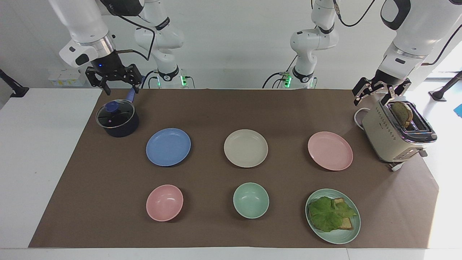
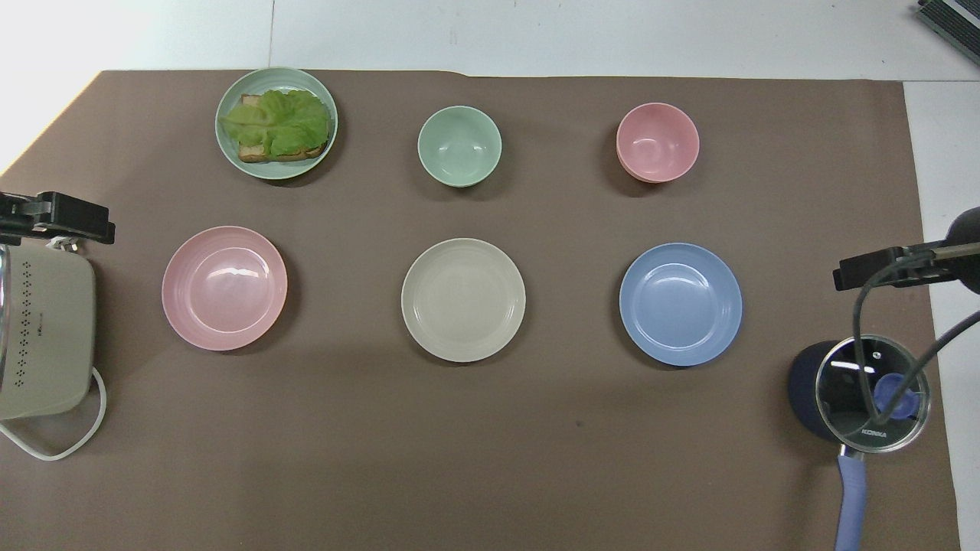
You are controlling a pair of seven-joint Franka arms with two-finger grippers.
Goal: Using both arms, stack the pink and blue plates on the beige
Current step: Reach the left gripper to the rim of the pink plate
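Three equal plates lie apart in a row on the brown mat. The blue plate (image 1: 168, 147) (image 2: 681, 304) is toward the right arm's end, the pink plate (image 1: 330, 150) (image 2: 224, 288) toward the left arm's end, and the beige plate (image 1: 245, 148) (image 2: 463, 299) lies between them. All three are bare. My right gripper (image 1: 122, 90) (image 2: 877, 273) hangs open and empty over the pot. Over the toaster, my left gripper (image 1: 374, 100) (image 2: 57, 218) is open and empty too. Neither touches a plate.
A dark pot with glass lid (image 1: 117, 118) stands at the right arm's end, a cream toaster (image 1: 395, 131) holding toast at the left arm's end. Farther from the robots sit a pink bowl (image 1: 164, 202), a green bowl (image 1: 251, 200) and a mint plate (image 1: 346, 236) with lettuce and toast.
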